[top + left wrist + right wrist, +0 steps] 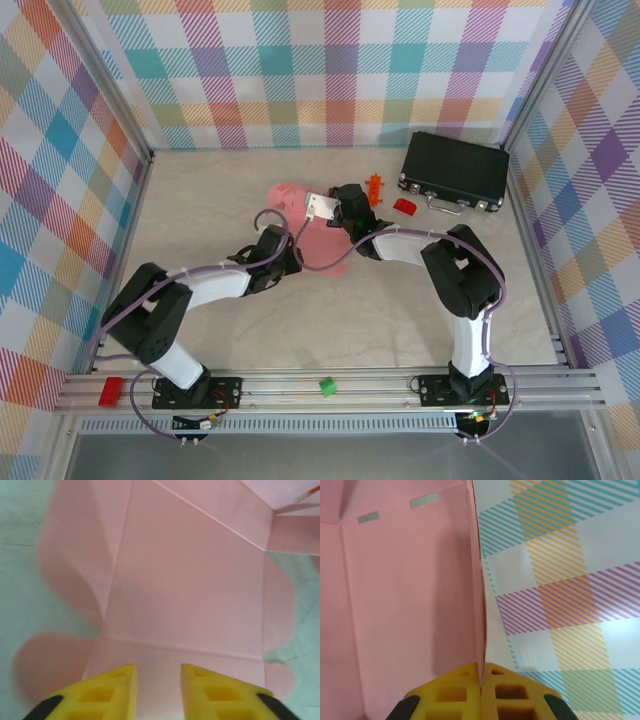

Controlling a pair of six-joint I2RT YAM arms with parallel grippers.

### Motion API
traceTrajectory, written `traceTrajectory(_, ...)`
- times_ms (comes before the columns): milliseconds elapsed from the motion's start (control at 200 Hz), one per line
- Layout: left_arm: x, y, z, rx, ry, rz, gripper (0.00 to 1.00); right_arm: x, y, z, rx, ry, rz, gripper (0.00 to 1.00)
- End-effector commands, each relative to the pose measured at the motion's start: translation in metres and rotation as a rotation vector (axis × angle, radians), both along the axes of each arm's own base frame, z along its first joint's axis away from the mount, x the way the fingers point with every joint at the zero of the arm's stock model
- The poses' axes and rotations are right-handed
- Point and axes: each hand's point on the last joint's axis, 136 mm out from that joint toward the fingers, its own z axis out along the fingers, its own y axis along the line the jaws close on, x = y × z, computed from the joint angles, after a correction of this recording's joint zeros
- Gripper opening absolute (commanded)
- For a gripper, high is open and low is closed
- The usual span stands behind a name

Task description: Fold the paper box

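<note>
The paper box (185,580) is thin matt card, smooth, with sharp creases. The left gripper (157,672) has fingers (112,692) of yellow plastic, slightly grainy. The black case (455,170) looks hard and matt, its fittings (495,206) of shiny metal.

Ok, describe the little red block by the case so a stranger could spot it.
Find the black case with metal latches at the far right of the table. Just off its near left corner lies the small red block, a plain slab, unlike the spiky orange piece beside it.
</note>
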Motion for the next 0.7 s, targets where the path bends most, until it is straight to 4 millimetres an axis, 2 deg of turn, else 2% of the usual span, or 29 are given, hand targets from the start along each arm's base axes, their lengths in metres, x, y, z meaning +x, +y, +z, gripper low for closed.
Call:
traceTrajectory(0,-0.015,0.015,0.005,0.027,-0.019,0.011,0.34,0.002,0.002,0.001,-0.006,-0.047,0.003,0.07)
traceTrajectory(95,-0.024,0.026,0.000,0.049,-0.017,0.033,0.38,0.000,0.002,-0.002,-0.012,-0.048,0.007,0.07)
traceTrajectory(230,-0.026,0.034,-0.010,0.055,0.001,0.045,0.38,-0.002,0.004,-0.004,-0.015,-0.045,0.016,0.07)
traceTrajectory(400,-0.022,0.028,-0.007,0.014,-0.013,0.025,0.32,-0.005,0.009,-0.010,-0.028,-0.041,0.029,0.07)
traceTrajectory(540,-0.018,0.037,-0.013,0.011,0.002,0.071,0.22,-0.008,0.016,-0.014,-0.050,-0.060,0.040,0.08)
traceTrajectory(605,-0.017,0.041,-0.017,-0.010,0.008,0.094,0.22,-0.010,0.017,-0.019,-0.068,-0.064,0.043,0.08)
traceTrajectory(620,-0.017,0.042,-0.018,-0.017,0.009,0.096,0.22,-0.009,0.018,-0.014,-0.055,-0.087,0.041,0.08)
traceTrajectory(695,-0.016,0.044,-0.023,-0.044,0.022,0.102,0.22,-0.009,0.020,-0.015,-0.064,-0.112,0.039,0.08)
